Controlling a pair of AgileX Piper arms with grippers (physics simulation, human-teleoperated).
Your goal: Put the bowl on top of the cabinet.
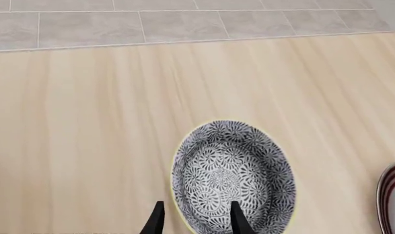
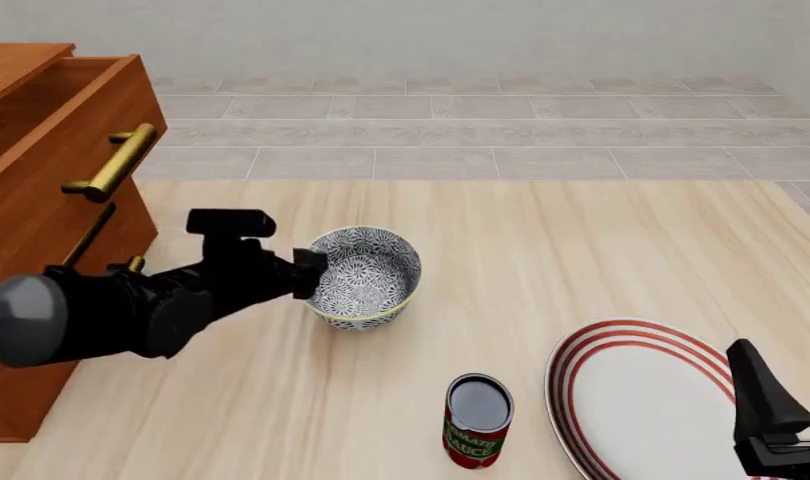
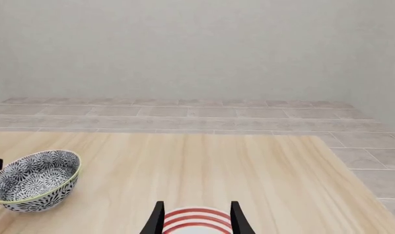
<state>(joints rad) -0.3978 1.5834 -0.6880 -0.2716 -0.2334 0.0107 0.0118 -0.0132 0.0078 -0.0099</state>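
Observation:
The bowl [image 2: 366,277], white with a dense dark floral pattern, stands upright on the wooden table just right of the cabinet [image 2: 42,170]. My left gripper [image 2: 310,274] is at the bowl's left rim. In the left wrist view the bowl [image 1: 233,175] fills the middle, and the left gripper [image 1: 197,219] is open with one finger outside the rim and the other over the inside. My right gripper [image 2: 792,390] hangs open at the front right, with nothing held. The right wrist view shows the bowl [image 3: 33,180] far off to one side of the right gripper [image 3: 197,218].
A large white plate with red rings [image 2: 645,400] lies at the front right, under the right gripper. A tomato sauce can [image 2: 477,420] stands upright in front of the bowl. The cabinet has a brass handle [image 2: 112,165] jutting toward the table.

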